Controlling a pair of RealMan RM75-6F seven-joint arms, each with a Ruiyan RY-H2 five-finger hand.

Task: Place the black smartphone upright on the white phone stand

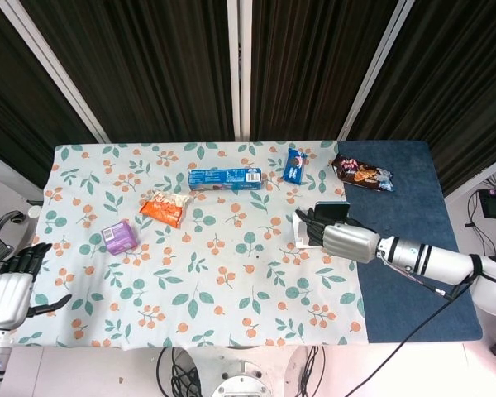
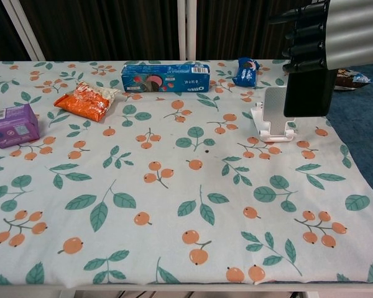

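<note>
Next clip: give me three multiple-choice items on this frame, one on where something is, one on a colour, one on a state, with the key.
1. Where is the phone stand?
A. beside the purple box
B. near the cloth's right edge, below the small blue packet
C. on the blue mat

2. What colour is the snack bag next to the long blue box?
A. orange
B. green
C. black

3. What is the right hand doing?
A. resting open on the table
B. holding the smartphone above the stand
C. pressing the purple box

Key: B, the stand sits on the floral cloth there; A, the bag is orange; B, its fingers grip the phone.
</note>
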